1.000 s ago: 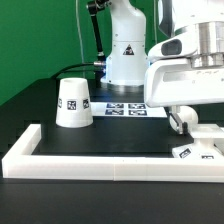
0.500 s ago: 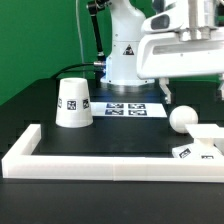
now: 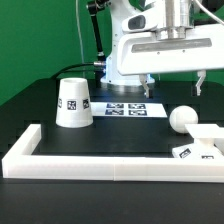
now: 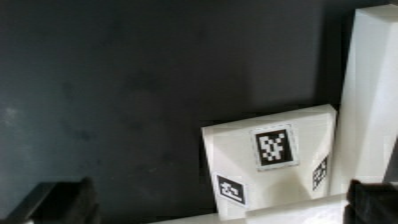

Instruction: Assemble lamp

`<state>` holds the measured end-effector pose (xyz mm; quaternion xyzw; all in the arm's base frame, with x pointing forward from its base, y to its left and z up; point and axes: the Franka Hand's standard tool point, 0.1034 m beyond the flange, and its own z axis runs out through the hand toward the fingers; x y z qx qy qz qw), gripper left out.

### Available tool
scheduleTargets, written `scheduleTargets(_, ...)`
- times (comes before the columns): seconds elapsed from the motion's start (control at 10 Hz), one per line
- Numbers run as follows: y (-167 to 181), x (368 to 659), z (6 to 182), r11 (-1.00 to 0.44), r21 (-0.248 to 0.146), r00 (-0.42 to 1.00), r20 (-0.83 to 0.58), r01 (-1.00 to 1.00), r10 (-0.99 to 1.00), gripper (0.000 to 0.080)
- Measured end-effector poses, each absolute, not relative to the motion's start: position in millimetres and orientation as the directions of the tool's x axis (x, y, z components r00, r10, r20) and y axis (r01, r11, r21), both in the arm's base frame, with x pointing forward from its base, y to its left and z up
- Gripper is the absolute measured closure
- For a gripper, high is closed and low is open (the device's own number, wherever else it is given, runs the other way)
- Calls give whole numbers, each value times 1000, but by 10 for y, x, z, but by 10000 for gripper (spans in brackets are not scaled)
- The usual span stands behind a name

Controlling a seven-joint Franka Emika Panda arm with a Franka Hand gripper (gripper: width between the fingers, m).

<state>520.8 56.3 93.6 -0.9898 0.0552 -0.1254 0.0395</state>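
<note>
Green curtain filled the back of the exterior frame, and below it a black table (image 3: 50, 140) spread across the lower half. At centre back stood the white robot body (image 3: 125, 55), and a long white border (image 3: 100, 162) edged the table along the lower margin. In the upper right hung the gripper (image 3: 175, 84), its fingers well apart with nothing between them. At centre left stood the shade (image 3: 74, 103), upright with its narrow end up, well apart from the other parts. The marker board (image 3: 126, 108) lay at centre. In the lower right corner lay the base (image 3: 192, 151), which the wrist view showed flat, tags up, close beside the border. The bulb (image 3: 181, 118) sat just behind it, and whether the two touched could not be told. Nothing looked joined yet, so the bulb step seemed in hand. The next move would call for lowering the spread fingers squarely around the bulb, since a ball can roll away.
</note>
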Motion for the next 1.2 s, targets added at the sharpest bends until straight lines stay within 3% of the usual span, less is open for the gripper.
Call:
scheduleTargets(0.2, 559, 5206, 931, -991, -92, 963, 243, -100, -120, 101)
scheduleTargets(0.4, 641, 5085, 948, -959, -129, 945, 180, -253, -273, 101)
scheduleTargets(0.7, 791, 4974, 909, -928, -141, 924, 125, -345, -362, 101)
scheduleTargets(1.1, 774, 4889, 814, -934, -131, 929, 119, -334, -349, 101)
scheduleTargets(1.2, 749, 4835, 791, -941, -113, 946, 25, -320, -325, 101)
